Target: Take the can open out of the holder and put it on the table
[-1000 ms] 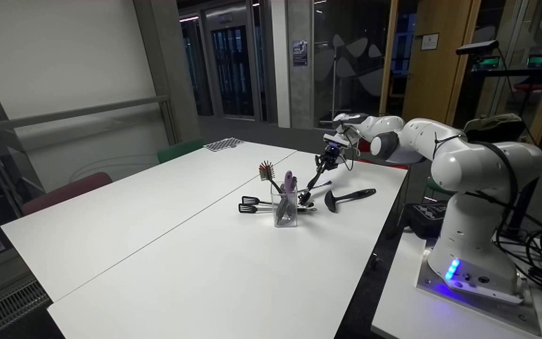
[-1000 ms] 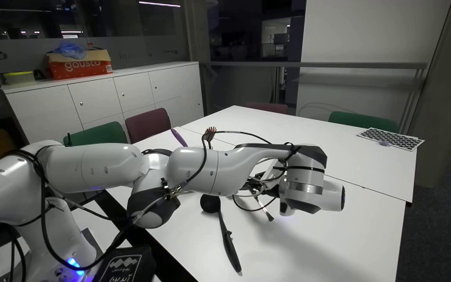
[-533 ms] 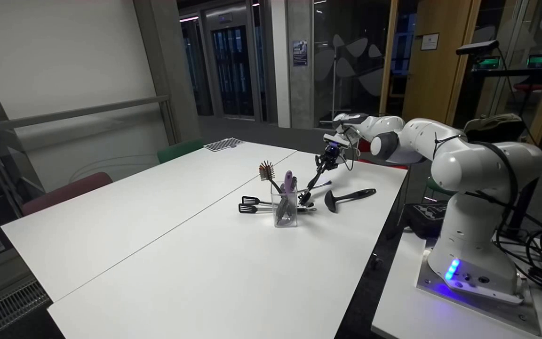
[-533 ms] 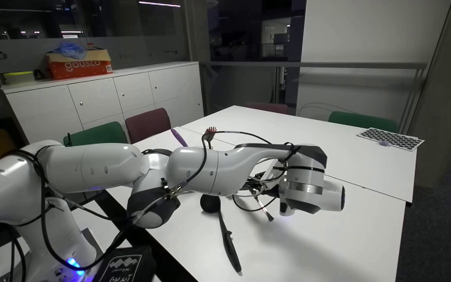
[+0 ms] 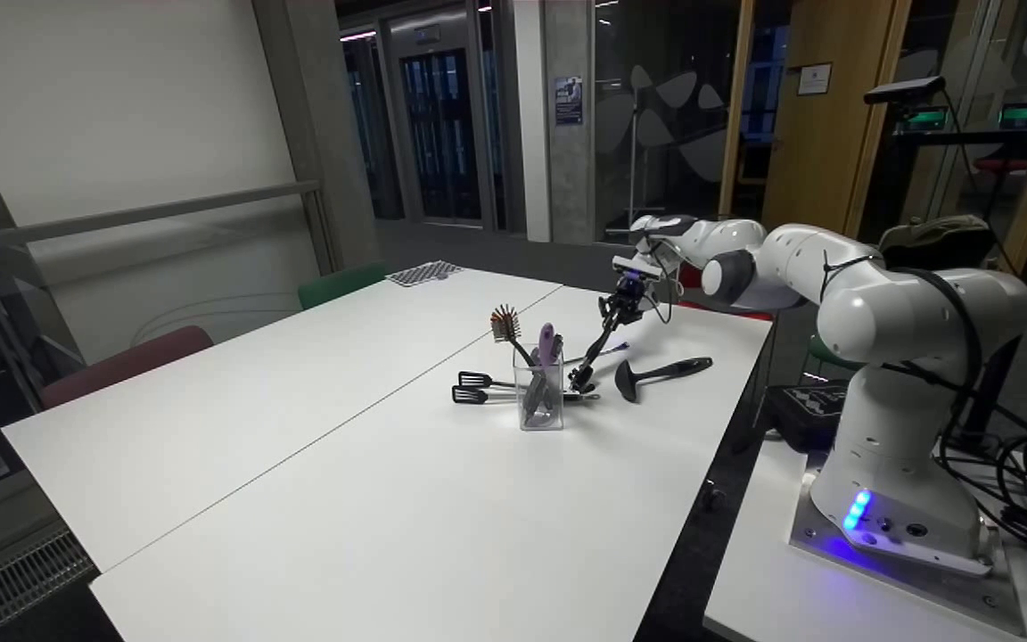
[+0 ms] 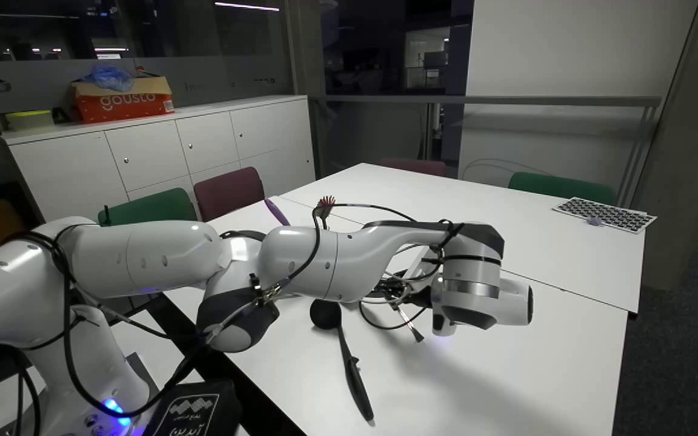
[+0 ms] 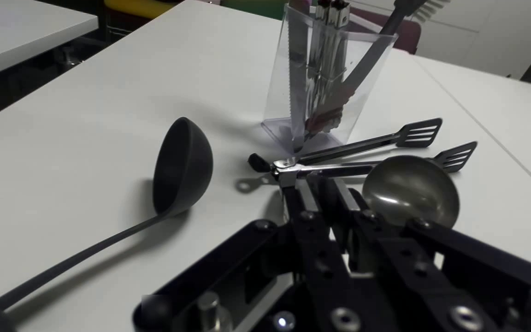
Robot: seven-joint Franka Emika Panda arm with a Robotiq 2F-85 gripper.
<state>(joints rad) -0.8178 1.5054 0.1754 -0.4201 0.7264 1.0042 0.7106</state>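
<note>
In an exterior view, see a red box (image 6: 123, 107) topped with a blue bag (image 6: 108, 77), far left on white cupboards (image 6: 206, 142); a patterned sheet (image 6: 612, 216) by a green chair (image 6: 561, 186), far right; a black ladle (image 6: 352, 373) lying near, towards the middle.

Wrist view | free: table (image 7: 187, 69) left of holder (image 7: 278, 90) | near side obstructed: tongs (image 7: 346, 149), black ladle (image 7: 192, 161)

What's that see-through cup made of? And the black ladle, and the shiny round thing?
The see-through cup looks like clear, glossy plastic, since you can see through its walls; glass is possible. The black ladle seems matte plastic: it barely shines. The round thing is probably smooth metal, with a bright glint.
</note>
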